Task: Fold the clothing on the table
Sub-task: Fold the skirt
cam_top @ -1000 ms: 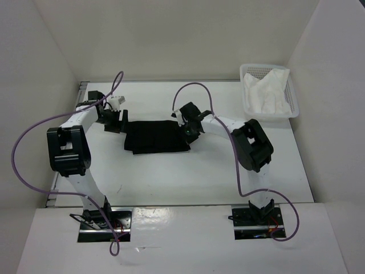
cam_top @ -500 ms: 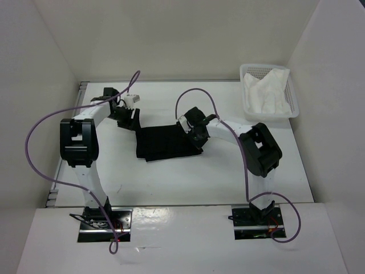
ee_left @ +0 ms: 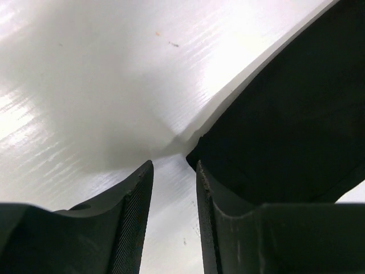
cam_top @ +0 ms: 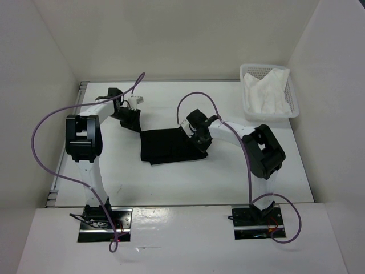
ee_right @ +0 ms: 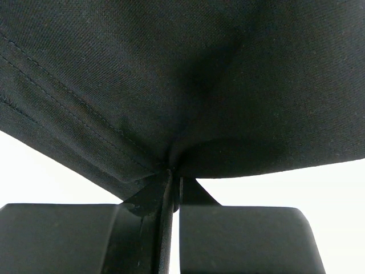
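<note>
Near edge: two metal base plates (cam_top: 104, 224), with purple cables (cam_top: 45, 120) looping off both arms. Table (cam_top: 171, 177) is glossy white with faint streaks and a few specks in the left wrist view. The clothing (cam_top: 168, 149) is mid-table between the two grippers. It's matte black woven fabric in a rough rectangle, with layered edges showing at its near-left corner. Right gripper (ee_right: 174, 177) has its jaws pressed together on the garment's right edge; the fabric puckers into the pinch, and a double-stitched hem runs diagonally beside it. Left gripper (ee_left: 174, 168) is down at the far-left corner, textured pads (ee_left: 134, 228) slightly apart with only bare table in the narrow gap. The black corner sits just past the right fingertip, can't tell if it's touching. Far right: a rectangular white plastic mesh basket (cam_top: 293, 103) holding a crumpled white cloth (cam_top: 265, 91).
</note>
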Robot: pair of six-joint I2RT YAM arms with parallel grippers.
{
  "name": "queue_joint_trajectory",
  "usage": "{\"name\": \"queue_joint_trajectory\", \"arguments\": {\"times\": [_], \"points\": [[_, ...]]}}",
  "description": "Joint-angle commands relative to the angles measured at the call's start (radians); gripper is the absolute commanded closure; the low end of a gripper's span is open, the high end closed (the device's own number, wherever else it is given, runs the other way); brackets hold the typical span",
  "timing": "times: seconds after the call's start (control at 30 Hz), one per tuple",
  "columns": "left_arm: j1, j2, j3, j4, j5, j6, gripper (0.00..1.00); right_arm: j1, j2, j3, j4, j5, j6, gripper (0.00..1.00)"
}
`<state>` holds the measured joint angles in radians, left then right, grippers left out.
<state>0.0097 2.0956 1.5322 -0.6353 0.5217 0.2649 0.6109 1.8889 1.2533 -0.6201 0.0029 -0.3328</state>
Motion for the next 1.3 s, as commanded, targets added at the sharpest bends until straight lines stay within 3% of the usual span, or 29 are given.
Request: {"name": "queue_joint_trajectory", "arguments": {"times": [0.0, 0.17, 0.6, 0.73, 0.83, 0.87, 1.0, 1.27], "points": [[0.003, 0.026, 0.054, -0.032, 0.035, 0.068, 0.56, 0.003, -0.037, -0.009, -0.052, -0.012, -0.018, 1.00], [-0.007, 0.058, 0.074, -0.107, 0.113, 0.134, 0.39, 0.003, -0.037, -0.009, -0.052, -0.012, -0.028, 1.00], [-0.062, 0.113, 0.077, -0.184, 0.135, 0.224, 0.38, 0.003, -0.028, 0.009, -0.052, -0.012, -0.028, 1.00], [-0.071, 0.123, 0.068, -0.184, 0.135, 0.224, 0.47, 0.003, -0.028, 0.009, -0.052, -0.012, -0.018, 1.00], [-0.071, 0.123, 0.059, -0.184, 0.135, 0.224, 0.66, 0.003, -0.028, 0.009, -0.052, -0.012, -0.018, 1.00], [-0.071, 0.123, 0.059, -0.184, 0.135, 0.224, 0.79, 0.003, -0.028, 0.009, -0.043, -0.001, -0.018, 1.00], [-0.071, 0.123, 0.049, -0.173, 0.135, 0.194, 1.00, 0.003, -0.028, 0.009, -0.033, 0.054, -0.018, 1.00], [-0.071, 0.090, -0.007, -0.132, 0.126, 0.137, 1.00, -0.007, -0.010, 0.058, -0.021, 0.186, -0.037, 1.00]]}}
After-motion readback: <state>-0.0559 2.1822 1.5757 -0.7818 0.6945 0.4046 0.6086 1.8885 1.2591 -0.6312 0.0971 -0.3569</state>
